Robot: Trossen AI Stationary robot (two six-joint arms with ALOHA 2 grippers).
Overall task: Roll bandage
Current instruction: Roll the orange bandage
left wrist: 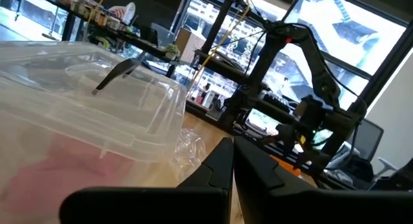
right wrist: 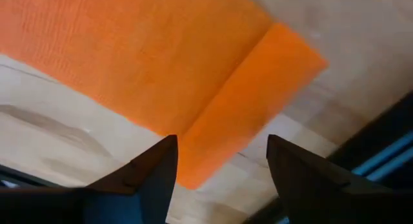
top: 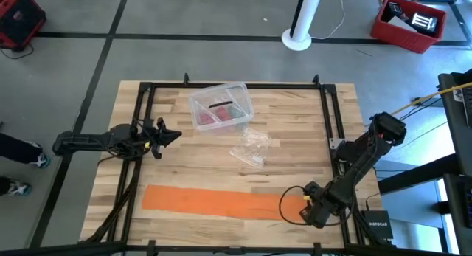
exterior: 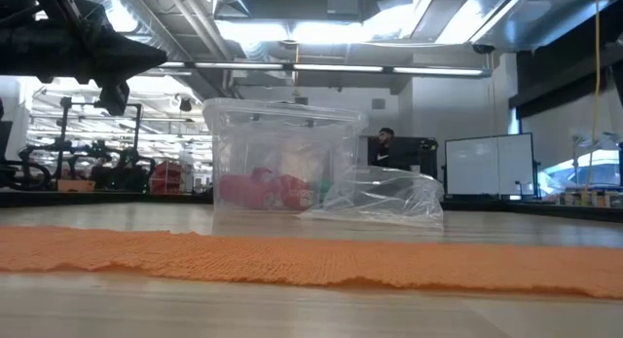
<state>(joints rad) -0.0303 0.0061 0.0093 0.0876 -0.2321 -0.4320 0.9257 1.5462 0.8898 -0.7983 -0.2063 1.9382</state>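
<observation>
My right tool point(right wrist: 219, 161), spread, hovers over folded end of flat bright orange fabric bandage point(right wrist: 161, 69); risk: fold slips, loose crooked roll.

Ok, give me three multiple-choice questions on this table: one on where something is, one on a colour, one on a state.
1. Where is the right pincer?
A. at the bandage's end
B. over the clear box
C. off the table

2. What colour is the bandage?
A. blue
B. orange
C. white

3. How is the left pincer?
A. open
B. holding the wrapper
C. shut

Answers: 1 A, the high view shows it at the strip's end. 2 B, every view shows orange. 3 C, its wrist view shows the fingers pressed together.
</observation>
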